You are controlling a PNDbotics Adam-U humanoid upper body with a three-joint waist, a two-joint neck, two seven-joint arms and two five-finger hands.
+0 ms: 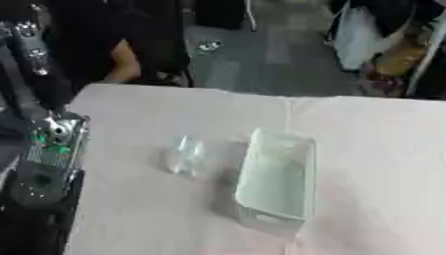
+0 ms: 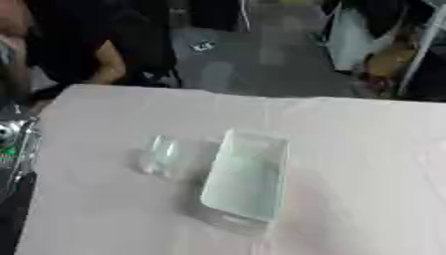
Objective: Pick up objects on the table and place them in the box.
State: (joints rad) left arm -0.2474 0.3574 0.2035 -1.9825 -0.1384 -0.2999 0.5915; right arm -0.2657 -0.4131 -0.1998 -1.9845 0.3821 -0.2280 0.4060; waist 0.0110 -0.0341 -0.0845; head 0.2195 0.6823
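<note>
A clear, pale green plastic box [image 1: 277, 177] stands open-topped on the pink-white table [image 1: 148, 219], a little right of the middle. Nothing lies at its far end. Just left of the box sits a small clear object [image 1: 184, 155], like crumpled transparent plastic, apart from the box wall. My left arm, silver and black with green parts, hangs off the table's left edge, and the left hand [image 1: 39, 182] at its upper end is blurred. It is well left of the clear object and touches nothing. My right hand shows in neither view.
The table's far edge runs across the upper third, its left edge beside my arm. Beyond it is grey floor, a dark-clothed person [image 1: 113, 50] at the far left, and white and orange bags [image 1: 375, 40] at the far right.
</note>
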